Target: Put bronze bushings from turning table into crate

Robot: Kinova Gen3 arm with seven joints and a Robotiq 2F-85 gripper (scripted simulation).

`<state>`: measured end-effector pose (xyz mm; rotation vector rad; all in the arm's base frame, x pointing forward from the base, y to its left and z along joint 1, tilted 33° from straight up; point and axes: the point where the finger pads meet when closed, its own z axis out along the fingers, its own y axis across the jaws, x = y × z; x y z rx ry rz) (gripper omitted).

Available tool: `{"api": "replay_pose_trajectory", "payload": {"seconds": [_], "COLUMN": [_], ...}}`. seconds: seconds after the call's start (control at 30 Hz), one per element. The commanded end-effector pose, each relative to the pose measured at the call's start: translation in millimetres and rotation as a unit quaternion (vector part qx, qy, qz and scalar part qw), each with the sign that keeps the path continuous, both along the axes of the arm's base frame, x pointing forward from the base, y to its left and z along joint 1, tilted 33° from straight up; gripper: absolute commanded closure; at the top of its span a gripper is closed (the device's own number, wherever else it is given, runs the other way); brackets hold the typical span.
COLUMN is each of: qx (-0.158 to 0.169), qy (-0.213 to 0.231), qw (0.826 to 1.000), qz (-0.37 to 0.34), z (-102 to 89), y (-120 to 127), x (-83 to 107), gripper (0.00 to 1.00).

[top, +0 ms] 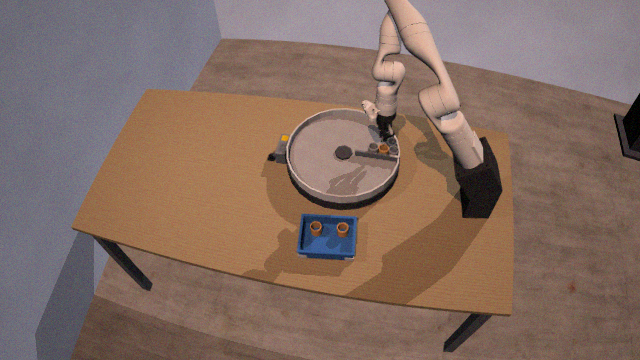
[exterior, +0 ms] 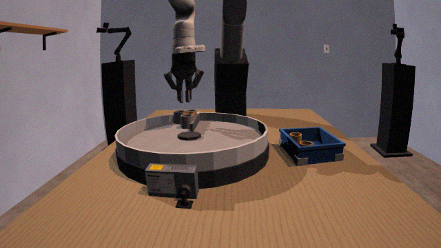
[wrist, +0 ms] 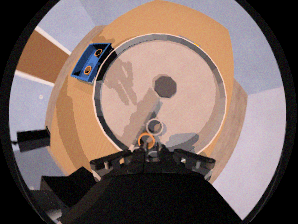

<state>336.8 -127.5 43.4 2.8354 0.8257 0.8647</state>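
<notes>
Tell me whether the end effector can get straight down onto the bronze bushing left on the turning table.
Probably yes. The end effector hangs just above the bronze bushing, nothing between them. Its fingers are nearly shut and empty, so it likely must open first. Steel bushings crowd both sides, leaving little finger room.

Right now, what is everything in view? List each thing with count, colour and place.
Table: one, wooden, mid-room.
Turning table: one, grey, on table.
Hub: one, dark, turntable centre.
Bronze bushings: three; one on turntable beneath gripper, two in crate.
Steel bushings: about three, grey, clustered around that bronze one.
Crate: one, blue, beside turntable.
Motor box: one, grey, at turntable rim.
Pedestals: dark, around the room.
Arm: one, beige.
Gripper: jaws nearly shut, empty, above the bushings.
</notes>
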Motion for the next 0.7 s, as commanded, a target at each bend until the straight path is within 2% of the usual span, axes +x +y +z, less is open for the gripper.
{"api": "replay_pose_trajectory", "payload": {"seconds": [0.0,0.1,0.27,0.67], "qx": [0.001,0.001,0.001,0.001], "qy": [0.000,0.000,0.000,0.000], "qw": [1.000,1.000,1.000,1.000], "qz": [0.001,0.001,0.000,0.000], "z": [-0.3,-0.3,-12.5,-12.5], "y": [1.1,1.1,2.0,2.0], "x": [0.1,0.1,7.9,7.9], "gripper": [0.82,0.82,0.82,0.82]}}
